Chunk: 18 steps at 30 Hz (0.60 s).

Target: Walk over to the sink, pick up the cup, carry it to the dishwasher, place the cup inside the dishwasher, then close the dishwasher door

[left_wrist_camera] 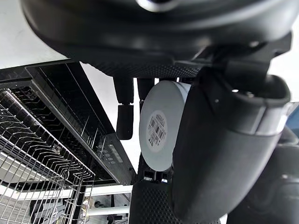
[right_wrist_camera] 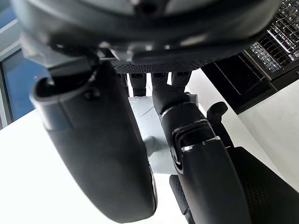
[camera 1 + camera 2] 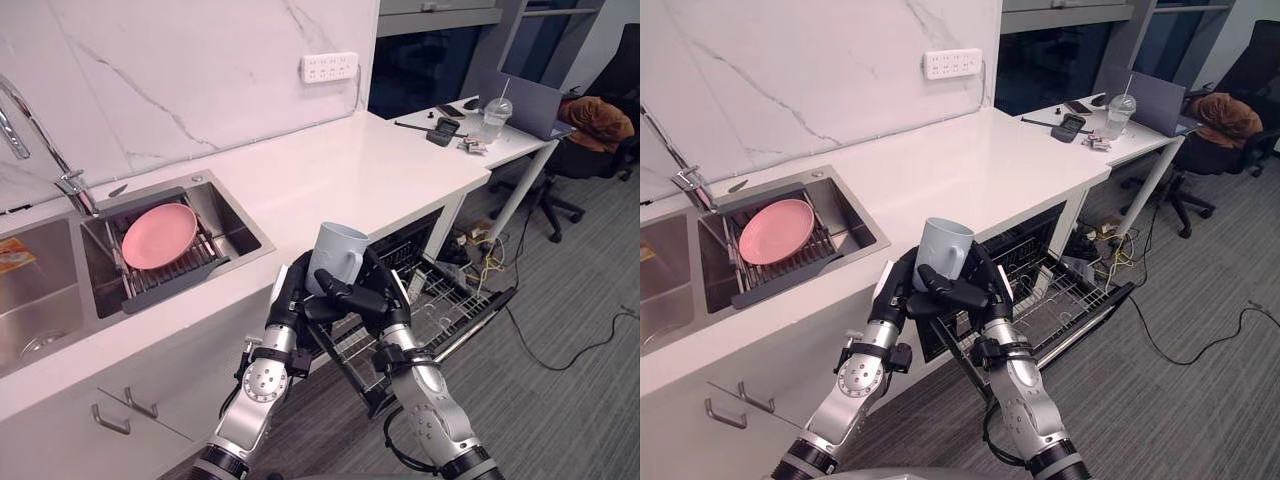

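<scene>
A pale grey cup (image 3: 337, 256) with a handle is held upright in front of the counter edge, clasped between both hands. My left hand (image 3: 288, 296) curls round its left side. My right hand (image 3: 384, 298) wraps the right side, and a thumb crosses in front under the cup. In the left wrist view the cup's round base (image 1: 160, 126) with a barcode label shows between the thumb (image 1: 219, 144) and the fingers (image 1: 125, 119). The dishwasher (image 3: 424, 246) under the counter is open just to the right, its door (image 3: 482, 310) lowered and a wire rack (image 3: 440, 290) pulled out.
A sink (image 3: 236, 236) on the left holds a pink plate (image 3: 158, 235) on a drain rack, with a tap (image 3: 40, 140) behind. A desk (image 3: 520, 143) with a laptop and a plastic cup stands far right beside an office chair (image 3: 590, 130). Cables (image 3: 585, 345) lie on the floor.
</scene>
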Available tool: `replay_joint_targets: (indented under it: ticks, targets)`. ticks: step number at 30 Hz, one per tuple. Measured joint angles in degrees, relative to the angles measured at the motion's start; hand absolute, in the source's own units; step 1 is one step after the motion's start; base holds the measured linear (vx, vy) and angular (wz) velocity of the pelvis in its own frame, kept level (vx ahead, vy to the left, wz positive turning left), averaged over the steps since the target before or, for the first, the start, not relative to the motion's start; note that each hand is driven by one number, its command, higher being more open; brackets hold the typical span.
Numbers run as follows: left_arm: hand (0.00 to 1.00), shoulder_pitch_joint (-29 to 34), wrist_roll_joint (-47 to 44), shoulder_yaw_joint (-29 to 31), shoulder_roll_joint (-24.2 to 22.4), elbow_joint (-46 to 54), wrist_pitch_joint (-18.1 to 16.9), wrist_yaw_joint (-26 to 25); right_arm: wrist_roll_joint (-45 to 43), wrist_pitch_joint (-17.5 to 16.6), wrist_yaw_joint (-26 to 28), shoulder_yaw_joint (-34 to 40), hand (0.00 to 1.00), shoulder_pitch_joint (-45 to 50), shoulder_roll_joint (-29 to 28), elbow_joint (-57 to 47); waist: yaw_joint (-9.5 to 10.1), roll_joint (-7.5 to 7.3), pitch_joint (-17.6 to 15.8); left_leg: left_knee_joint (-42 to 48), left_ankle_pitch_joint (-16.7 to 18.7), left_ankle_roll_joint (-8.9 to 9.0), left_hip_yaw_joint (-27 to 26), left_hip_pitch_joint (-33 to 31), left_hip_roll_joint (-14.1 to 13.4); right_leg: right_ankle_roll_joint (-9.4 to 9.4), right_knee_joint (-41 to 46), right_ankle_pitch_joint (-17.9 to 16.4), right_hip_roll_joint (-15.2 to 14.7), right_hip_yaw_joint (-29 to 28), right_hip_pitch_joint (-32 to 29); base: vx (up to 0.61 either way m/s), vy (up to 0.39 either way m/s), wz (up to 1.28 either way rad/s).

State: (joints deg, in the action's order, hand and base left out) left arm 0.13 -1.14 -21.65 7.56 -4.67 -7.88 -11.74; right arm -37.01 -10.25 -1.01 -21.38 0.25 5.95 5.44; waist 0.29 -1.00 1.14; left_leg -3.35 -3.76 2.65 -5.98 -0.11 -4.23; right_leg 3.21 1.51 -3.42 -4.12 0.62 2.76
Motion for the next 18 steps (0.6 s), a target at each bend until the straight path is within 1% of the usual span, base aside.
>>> replay_joint_targets:
  ticks: [5,7,11,13,16,18]
  targets:
    - [0.9,0.28,1.28,-0.04,0.13,0.67,-0.05,0.1,0.16,0.01,0.22,1.45,0.3,-0.06,-0.09,-0.48,0.2,0.0,0.0,-0.21,-0.02,0.04,-0.02,0.15,0.07,0.0,0.05,0.0,-0.02,-0.01,-0.03,0.0,0.0,0.0]
    - [0.9,1.63,2.46,-0.17,0.05,3.28,-0.39,1.2,0.4,0.07,0.16,2.99,0.3,-0.06,-0.98,-1.64,0.22,-0.01,-0.01,-0.42,-0.03,0.05,-0.09,0.22,0.13,0.0,0.05,0.0,-0.06,-0.06,-0.26,0.0,0.0,0.0]
    - [0.9,3.28,2.92,0.31,-2.09,7.54,-1.38,2.3,1.53,0.07,0.26,5.47,0.3,-0.06,-2.51,-5.71,0.22,0.0,-0.01,-0.63,-0.06,0.06,-0.13,0.38,0.23,0.01,0.08,0.01,-0.12,-0.09,-0.28,0.0,0.0,0.0]
    - [0.9,3.48,2.91,0.86,-3.28,9.19,-1.65,2.48,3.26,0.05,0.43,7.33,0.3,-0.06,-4.14,-7.58,0.19,0.02,-0.01,-0.83,-0.06,0.06,-0.15,0.92,0.22,0.04,0.07,-0.01,-0.11,-0.08,0.16,0.0,0.0,0.0]
    - [0.9,4.41,2.79,3.44,-4.46,9.71,-2.15,2.41,4.37,-0.53,-0.29,10.95,0.3,-0.05,-6.01,-9.7,0.18,0.05,-0.04,-1.56,-0.26,0.1,-0.23,1.41,0.23,0.06,0.08,-0.03,-0.1,-0.09,0.24,0.0,0.0,0.0]
    - [0.9,6.31,1.47,6.82,-4.36,9.82,-2.2,2.23,5.31,-1.84,-1.44,14.58,0.3,-0.01,-6.62,-11.5,0.15,0.08,-0.07,-1.63,-0.28,0.09,-0.43,1.58,0.26,0.09,0.11,-0.05,-0.14,-0.11,0.25,-0.02,0.001,-0.03]
